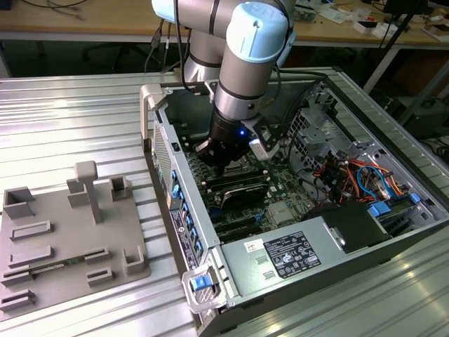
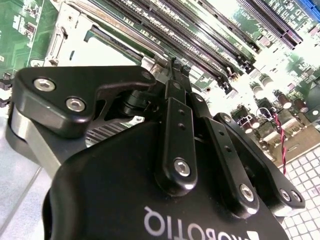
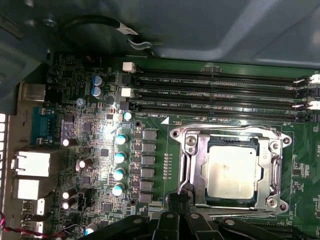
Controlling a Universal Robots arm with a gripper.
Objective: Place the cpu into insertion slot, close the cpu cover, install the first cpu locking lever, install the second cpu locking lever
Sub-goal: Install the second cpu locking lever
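Hovering low inside the open computer case (image 1: pixel 393 232), my gripper (image 3: pixel 178 196) sits right at the edge of the insertion slot (image 3: pixel 232 170). I see the fingers (image 2: pixel 174 80) drawn together to a narrow tip, with nothing visible between them. In the first wrist view the cpu (image 3: pixel 231 171) lies flat in the slot, silver top facing up, and the cpu cover (image 3: pixel 192 170) lies down around it, framing the chip through its window. The fingertips are just beside the cover's near edge; I can't tell whether they touch it. Long black memory slots (image 3: pixel 215 92) run along the far side of the socket. In the exterior view, a grey fixture tray (image 1: pixel 70 239) rests well apart from the case, towards the exterior view's left.
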